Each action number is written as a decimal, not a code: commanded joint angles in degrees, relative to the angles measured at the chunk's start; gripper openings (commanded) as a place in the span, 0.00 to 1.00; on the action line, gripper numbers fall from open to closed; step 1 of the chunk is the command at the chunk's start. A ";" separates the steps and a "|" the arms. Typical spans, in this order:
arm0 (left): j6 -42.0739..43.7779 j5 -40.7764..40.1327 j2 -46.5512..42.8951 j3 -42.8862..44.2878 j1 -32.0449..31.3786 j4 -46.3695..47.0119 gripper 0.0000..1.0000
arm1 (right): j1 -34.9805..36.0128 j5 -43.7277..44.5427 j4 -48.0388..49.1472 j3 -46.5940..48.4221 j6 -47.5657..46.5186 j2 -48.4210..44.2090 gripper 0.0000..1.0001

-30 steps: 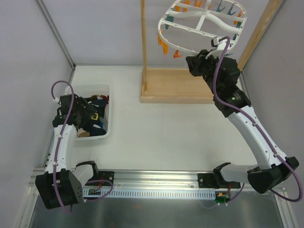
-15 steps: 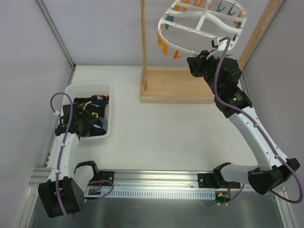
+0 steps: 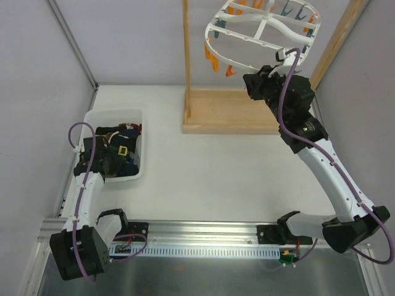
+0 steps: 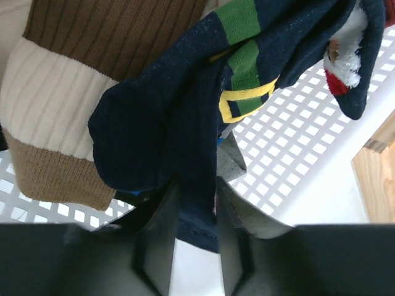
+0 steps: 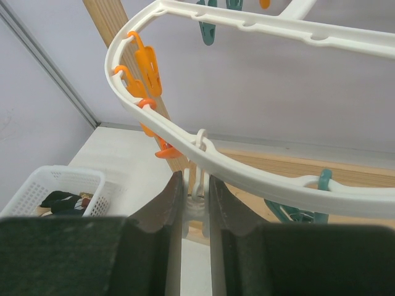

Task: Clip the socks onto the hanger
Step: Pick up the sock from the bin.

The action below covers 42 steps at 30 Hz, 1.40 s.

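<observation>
The socks [image 3: 120, 148] lie heaped in a white mesh basket [image 3: 117, 113] at the left. My left gripper [image 3: 103, 159] reaches down into that basket. In its wrist view the left gripper [image 4: 196, 191] is shut on a fold of a dark navy sock [image 4: 154, 129] with green and yellow marks. A brown and cream ribbed sock [image 4: 86, 55] lies beside it. The hanger [image 3: 265, 31], a white oval frame with orange pegs [image 5: 148, 68] and teal ones, hangs at the upper right. My right gripper [image 5: 195, 185] is shut on a white peg [image 5: 194, 213] dangling from the hanger's rim [image 5: 259, 177].
A light wooden stand [image 3: 228, 112] with two upright posts sits under the hanger at the back. Grey walls close in on the left and right. The basket's mesh wall [image 4: 290, 142] is close to the left fingers, and the basket [image 5: 55, 185] also shows far below the hanger.
The left gripper dropped into the basket and closed from wide open onto the navy sock. The right arm stayed where it was, holding the peg.
</observation>
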 commanded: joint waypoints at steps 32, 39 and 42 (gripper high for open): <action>3.55 14.77 7.33 9.17 -4.64 9.69 0.25 | -0.19 1.68 0.61 0.84 -0.13 -1.09 0.01; 10.66 7.57 4.00 12.14 -4.65 3.20 0.64 | -0.19 1.76 -0.36 1.28 -0.31 -1.26 0.01; 17.77 2.13 3.37 17.84 -4.74 -1.99 0.82 | -0.19 2.03 -0.54 1.28 -0.57 -1.26 0.01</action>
